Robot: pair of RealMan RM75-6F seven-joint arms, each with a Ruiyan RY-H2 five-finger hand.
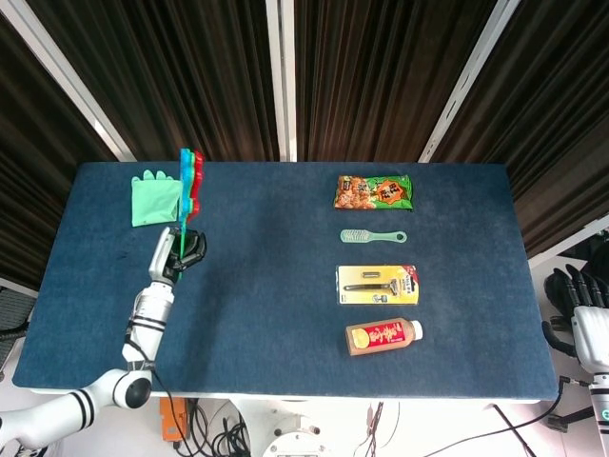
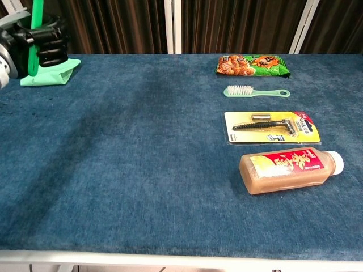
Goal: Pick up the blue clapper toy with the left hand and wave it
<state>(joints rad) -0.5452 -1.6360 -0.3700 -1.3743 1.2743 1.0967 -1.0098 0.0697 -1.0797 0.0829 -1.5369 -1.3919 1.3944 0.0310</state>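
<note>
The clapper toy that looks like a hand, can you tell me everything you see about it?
The clapper toy looks like shiny plastic: flat hand-shaped paddles, blue on one side and red on the other, stacked on a thin green handle. It is lifted off the table and stands nearly upright, so the head view shows it edge-on. The left robot hand holds the handle low down, fingers wrapped round it. In that view the paddles appear next to the green glove. The chest view shows only the green handle; the paddles are cut off at the top.
</note>
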